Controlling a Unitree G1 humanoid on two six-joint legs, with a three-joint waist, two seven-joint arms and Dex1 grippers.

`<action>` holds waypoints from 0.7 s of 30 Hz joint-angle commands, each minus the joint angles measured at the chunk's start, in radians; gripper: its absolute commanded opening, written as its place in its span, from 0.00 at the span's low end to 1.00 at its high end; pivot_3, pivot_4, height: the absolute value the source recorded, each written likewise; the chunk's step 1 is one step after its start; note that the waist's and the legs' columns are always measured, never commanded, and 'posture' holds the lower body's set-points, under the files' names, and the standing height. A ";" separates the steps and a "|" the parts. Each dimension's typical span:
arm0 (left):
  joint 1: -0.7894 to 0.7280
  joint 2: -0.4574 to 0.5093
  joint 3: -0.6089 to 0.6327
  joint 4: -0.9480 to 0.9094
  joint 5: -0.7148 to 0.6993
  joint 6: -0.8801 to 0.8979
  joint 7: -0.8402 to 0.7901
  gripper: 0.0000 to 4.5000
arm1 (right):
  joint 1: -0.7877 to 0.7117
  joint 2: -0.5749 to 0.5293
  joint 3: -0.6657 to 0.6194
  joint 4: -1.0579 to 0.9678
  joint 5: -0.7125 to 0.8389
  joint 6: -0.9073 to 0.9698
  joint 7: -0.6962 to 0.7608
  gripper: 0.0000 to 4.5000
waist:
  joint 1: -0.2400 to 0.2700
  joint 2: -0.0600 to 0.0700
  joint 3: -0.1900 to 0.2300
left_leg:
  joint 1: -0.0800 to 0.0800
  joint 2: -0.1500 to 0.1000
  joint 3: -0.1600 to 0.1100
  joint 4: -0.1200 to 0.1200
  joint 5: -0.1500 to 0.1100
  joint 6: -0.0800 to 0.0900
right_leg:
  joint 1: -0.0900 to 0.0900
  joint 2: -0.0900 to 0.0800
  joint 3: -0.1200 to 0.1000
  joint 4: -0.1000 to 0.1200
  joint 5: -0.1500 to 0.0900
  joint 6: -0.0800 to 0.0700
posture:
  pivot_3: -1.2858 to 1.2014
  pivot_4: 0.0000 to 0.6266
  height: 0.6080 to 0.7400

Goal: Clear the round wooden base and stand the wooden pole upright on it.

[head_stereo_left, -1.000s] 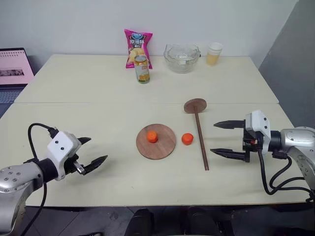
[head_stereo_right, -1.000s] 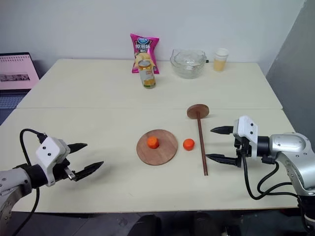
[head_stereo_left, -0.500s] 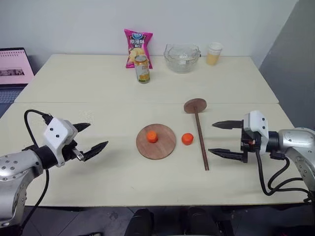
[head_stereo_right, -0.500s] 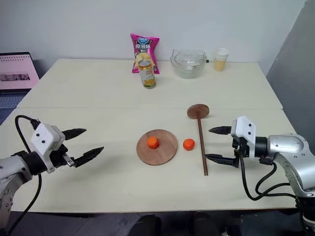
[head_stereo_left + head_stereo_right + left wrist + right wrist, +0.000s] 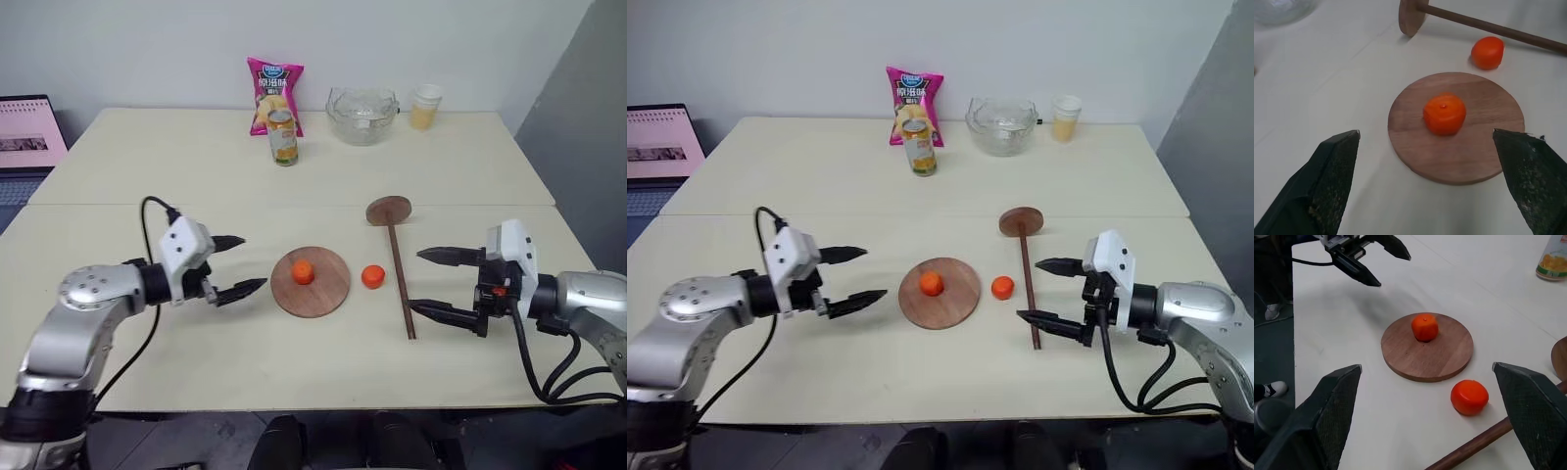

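Left eye view: wooden pole (image 5: 400,274) lies flat, disc end away.

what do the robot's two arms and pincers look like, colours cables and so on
Both arms are rounded silver-grey metal shells with black joints. Each ends in a white boxy wrist block carrying a pincer of two tapering black fingers: left pincer, right pincer. Black cables loop outside each arm near the wrist. The right wrist shows a small orange-red part.

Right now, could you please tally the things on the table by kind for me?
Small round orange fruits: 2
Wooden pieces, round reddish-brown base and thin dark pole: 2
Snacks, pink crisp bag and yellow can: 2
Vessels, clear glass bowl and juice cup: 2
Total: 8
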 commanded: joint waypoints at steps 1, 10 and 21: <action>-0.116 -0.067 -0.112 0.097 0.071 -0.054 -0.010 1.00 | 0.030 0.014 -0.026 -0.101 0.039 0.050 -0.090 1.00 | 0.002 0.000 0.000 | 0.000 0.000 0.000 0.000 0.000 0.000 | 0.000 0.000 0.000 0.000 0.000 0.000 | 0.52 0.24 1.00; -0.245 -0.145 -0.200 0.181 0.139 -0.110 -0.021 1.00 | 0.065 0.028 -0.032 -0.172 0.074 0.091 -0.172 1.00 | 0.000 -0.003 0.001 | -0.001 -0.001 -0.001 0.001 0.000 0.000 | 0.000 0.000 -0.001 0.000 0.000 0.001 | 0.52 0.24 1.00; -0.305 -0.196 -0.258 0.290 0.184 -0.106 -0.053 1.00 | 0.127 0.023 -0.058 -0.210 0.083 0.081 -0.208 1.00 | -0.001 -0.003 0.001 | -0.001 -0.001 -0.001 0.001 0.000 0.000 | 0.000 0.000 -0.001 0.000 -0.001 0.002 | 0.52 0.24 1.00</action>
